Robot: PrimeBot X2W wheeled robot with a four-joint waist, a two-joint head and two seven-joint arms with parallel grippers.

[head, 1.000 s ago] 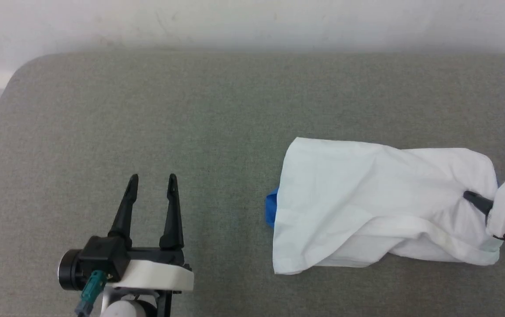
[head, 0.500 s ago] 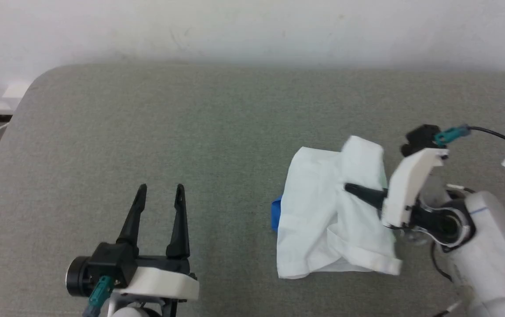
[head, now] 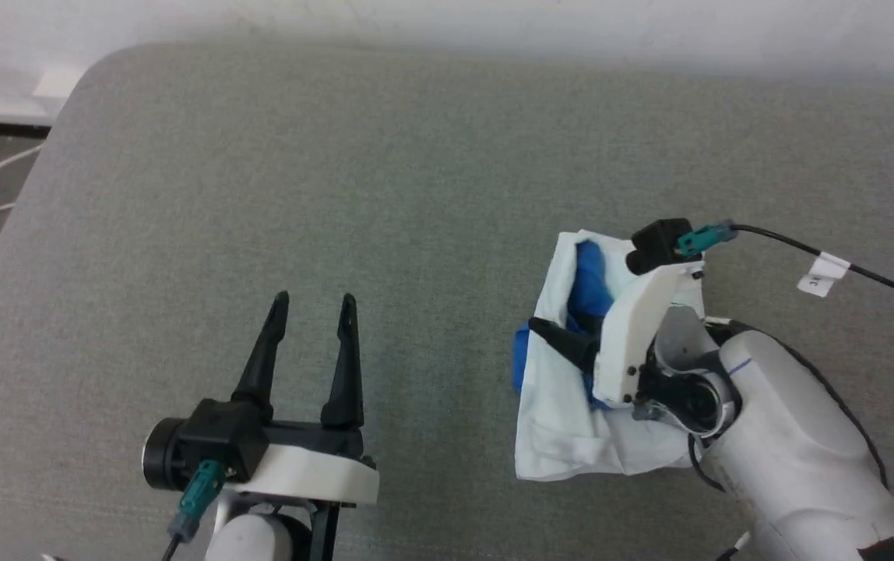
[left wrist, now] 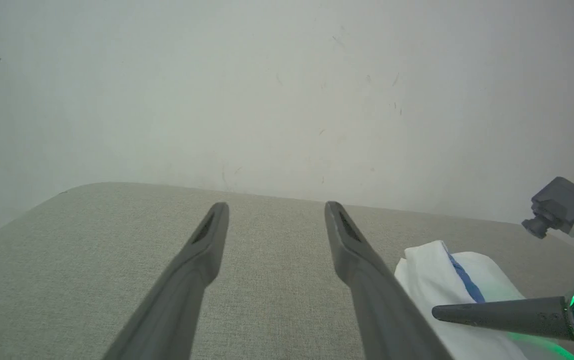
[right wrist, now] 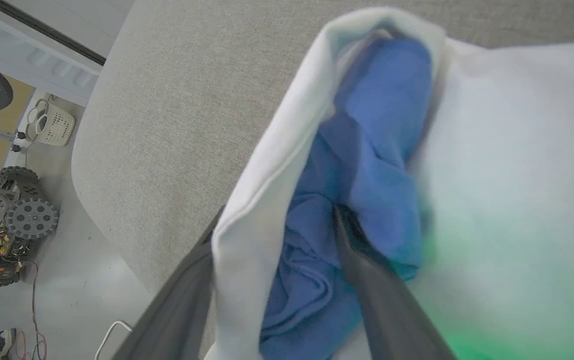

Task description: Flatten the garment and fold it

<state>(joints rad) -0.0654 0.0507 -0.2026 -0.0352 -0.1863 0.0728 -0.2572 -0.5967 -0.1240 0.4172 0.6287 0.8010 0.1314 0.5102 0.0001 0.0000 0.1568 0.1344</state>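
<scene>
A grey padded table [head: 416,156] carries everything. Nearest, the left gripper [head: 315,298] hovers over the bare top, its fingers spread and holding nothing. To its right the garment [head: 564,444] lies bunched, white outside with blue showing inside the fold. The right gripper [right wrist: 277,220] is spread wide, one finger outside the white edge and the other on the blue. Beyond stands a white wall [left wrist: 267,100].

The jaws are long, black and tapered, set on black blocks under white plastic brackets [head: 642,327] with small dark screws. Teal connectors [head: 199,485] plug in at each wrist. The right forearm [head: 793,448] is pale grey; its black cable [head: 883,279] bears a white tag [head: 825,274].
</scene>
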